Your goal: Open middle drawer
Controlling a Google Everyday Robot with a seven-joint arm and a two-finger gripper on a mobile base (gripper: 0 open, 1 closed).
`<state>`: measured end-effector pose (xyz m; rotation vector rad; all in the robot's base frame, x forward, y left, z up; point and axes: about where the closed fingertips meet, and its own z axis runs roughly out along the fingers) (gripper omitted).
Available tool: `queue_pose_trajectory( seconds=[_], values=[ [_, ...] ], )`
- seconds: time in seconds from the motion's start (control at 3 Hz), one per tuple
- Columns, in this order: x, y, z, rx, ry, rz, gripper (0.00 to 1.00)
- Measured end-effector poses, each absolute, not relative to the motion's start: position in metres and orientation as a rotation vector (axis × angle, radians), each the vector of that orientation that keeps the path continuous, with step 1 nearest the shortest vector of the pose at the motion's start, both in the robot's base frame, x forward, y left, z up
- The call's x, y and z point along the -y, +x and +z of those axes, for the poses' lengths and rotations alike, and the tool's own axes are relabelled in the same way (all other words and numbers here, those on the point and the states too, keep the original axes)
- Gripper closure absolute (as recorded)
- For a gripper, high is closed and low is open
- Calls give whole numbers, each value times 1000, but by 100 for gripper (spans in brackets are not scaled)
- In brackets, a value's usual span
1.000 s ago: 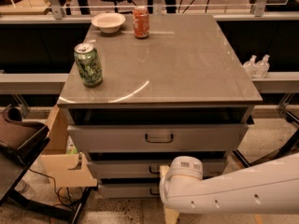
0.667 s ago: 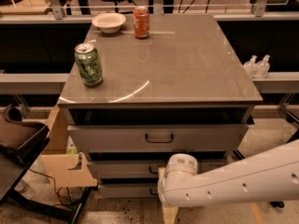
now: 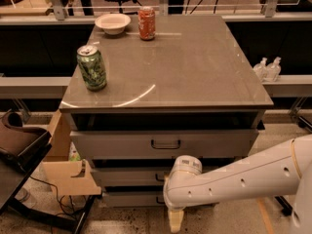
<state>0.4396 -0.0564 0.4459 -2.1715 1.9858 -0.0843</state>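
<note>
Table: bowl sat at the back left corner. Back can stood just right of it, by the back edge. Left can stood near the left edge. Below the front edge, middle drawer lay between two others. Hand hung low before them.

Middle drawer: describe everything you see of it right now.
The middle drawer shows a low, flat grey metal front, second of three, and it looks shut. Only the left end of its dark loop handle is visible; the arm's wrist covers the rest. The gripper hangs lower, near the floor.
</note>
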Motion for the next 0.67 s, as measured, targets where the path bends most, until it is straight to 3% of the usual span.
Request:
queue_pose_trajectory(
  seconds=[0.67],
  values=[
    [39, 460, 425, -1975, -2222, -76, 0]
  ],
)
